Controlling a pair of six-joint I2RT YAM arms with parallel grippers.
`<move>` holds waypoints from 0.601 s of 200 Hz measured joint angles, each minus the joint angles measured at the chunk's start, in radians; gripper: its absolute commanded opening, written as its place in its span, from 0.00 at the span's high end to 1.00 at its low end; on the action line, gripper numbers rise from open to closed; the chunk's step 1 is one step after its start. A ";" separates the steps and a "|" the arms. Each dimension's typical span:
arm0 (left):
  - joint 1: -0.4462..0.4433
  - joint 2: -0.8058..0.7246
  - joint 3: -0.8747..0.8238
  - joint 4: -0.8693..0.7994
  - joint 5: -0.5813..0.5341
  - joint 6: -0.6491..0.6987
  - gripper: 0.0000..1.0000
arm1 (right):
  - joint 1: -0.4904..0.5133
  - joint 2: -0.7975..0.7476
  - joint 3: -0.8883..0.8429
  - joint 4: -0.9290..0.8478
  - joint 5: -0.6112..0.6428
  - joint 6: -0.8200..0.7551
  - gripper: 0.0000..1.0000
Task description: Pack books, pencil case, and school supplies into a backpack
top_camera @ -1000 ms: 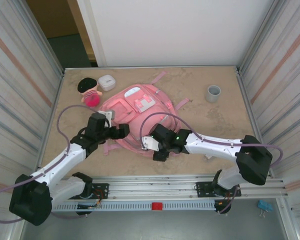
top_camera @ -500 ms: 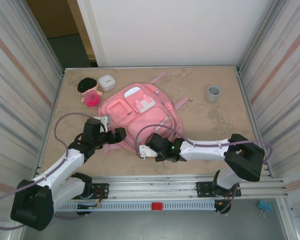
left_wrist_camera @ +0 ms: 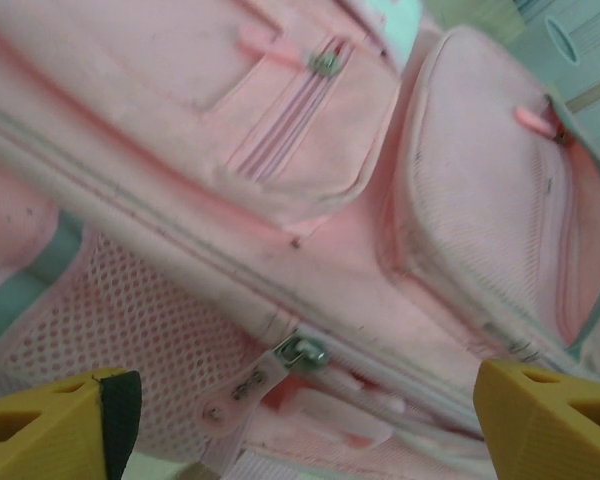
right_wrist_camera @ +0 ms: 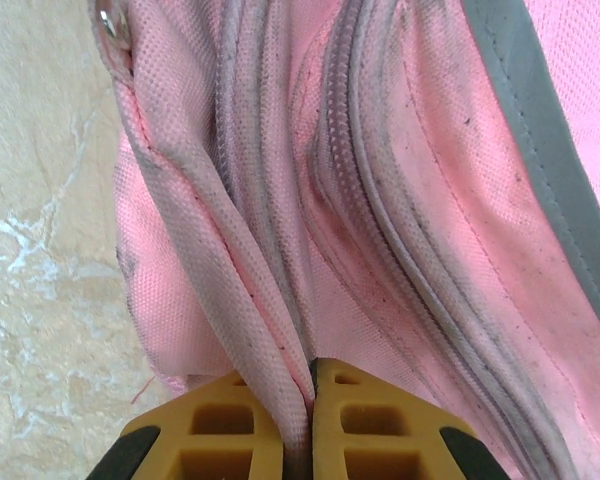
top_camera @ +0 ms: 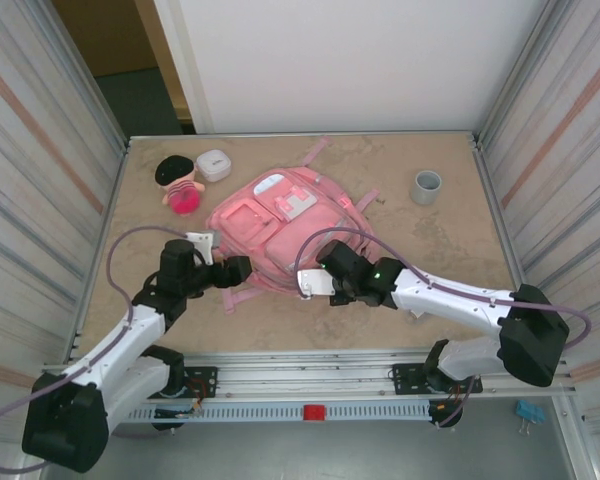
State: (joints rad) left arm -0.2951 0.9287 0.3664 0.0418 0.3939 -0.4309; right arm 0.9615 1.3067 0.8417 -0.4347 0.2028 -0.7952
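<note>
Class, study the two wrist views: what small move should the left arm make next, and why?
Probably ease the left gripper forward and close it on the zipper pull. Its jaws stand open with the pull just ahead between them, while the right gripper is shut on a fold of the backpack beside the zip, which should brace the fabric.

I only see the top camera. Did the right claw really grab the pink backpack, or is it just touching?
Observer: Grabbed. The right claw is shut, pinching a fold of the backpack between its yellow fingers.
Operator: What's beside the fold?
Observer: A zip line running alongside it.
Operator: And the left claw?
Observer: The left claw is open, with a metal zip pull sitting in its gap, ungripped.
</note>
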 measured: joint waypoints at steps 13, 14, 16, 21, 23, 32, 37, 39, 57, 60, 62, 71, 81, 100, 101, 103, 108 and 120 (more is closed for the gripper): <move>0.004 0.042 -0.012 0.035 0.028 -0.006 0.12 | -0.011 0.000 0.006 -0.020 -0.010 -0.004 1.00; 0.005 0.046 -0.013 0.039 0.031 -0.008 0.12 | -0.012 0.000 0.006 -0.021 -0.011 -0.004 1.00; 0.005 0.050 -0.014 0.043 0.034 -0.009 0.12 | -0.013 0.000 0.007 -0.024 -0.013 -0.004 1.00; 0.006 0.066 -0.018 0.058 0.045 -0.012 0.12 | -0.016 0.000 0.010 -0.031 -0.016 -0.007 1.00; 0.008 0.072 -0.019 0.064 0.050 -0.014 0.12 | -0.017 0.000 0.011 -0.033 -0.018 -0.007 1.00; 0.014 0.098 -0.022 0.085 0.068 -0.019 0.13 | -0.020 0.000 0.014 -0.039 -0.022 -0.008 1.00; 0.018 0.112 -0.023 0.097 0.079 -0.022 0.13 | -0.022 0.000 0.014 -0.040 -0.025 -0.009 1.00; 0.020 0.117 -0.023 0.102 0.084 -0.023 0.13 | -0.023 0.000 0.015 -0.041 -0.026 -0.010 1.00; 0.030 0.152 -0.032 0.154 0.117 -0.031 0.15 | -0.032 0.000 0.016 -0.043 -0.042 -0.011 1.00; 0.032 0.156 -0.034 0.164 0.122 -0.033 0.16 | -0.034 0.000 0.016 -0.045 -0.045 -0.011 1.00; 0.033 0.158 -0.036 0.169 0.125 -0.034 0.16 | -0.035 0.000 0.017 -0.045 -0.045 -0.011 1.00; 0.032 0.169 -0.047 0.200 0.137 -0.039 0.18 | -0.037 0.000 0.019 -0.048 -0.048 -0.011 1.00; 0.034 0.181 -0.058 0.231 0.147 -0.040 0.23 | -0.039 0.000 0.023 -0.053 -0.051 -0.011 1.00; 0.035 0.214 -0.064 0.280 0.165 -0.043 0.31 | -0.040 0.000 0.033 -0.064 -0.051 -0.011 1.00; 0.034 0.215 -0.064 0.281 0.165 -0.042 0.32 | -0.040 0.000 0.034 -0.065 -0.051 -0.011 1.00; 0.034 0.219 -0.064 0.288 0.167 -0.042 0.33 | -0.040 0.000 0.034 -0.065 -0.051 -0.011 1.00; 0.034 0.228 -0.064 0.300 0.172 -0.042 0.35 | -0.040 0.000 0.034 -0.065 -0.051 -0.011 1.00; 0.035 0.248 -0.064 0.325 0.190 -0.045 0.43 | -0.040 0.001 0.034 -0.068 -0.051 -0.011 1.00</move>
State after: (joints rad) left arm -0.2604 1.1767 0.3023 0.3664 0.5838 -0.4755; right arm 0.9211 1.3075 0.8761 -0.5022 0.1513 -0.8062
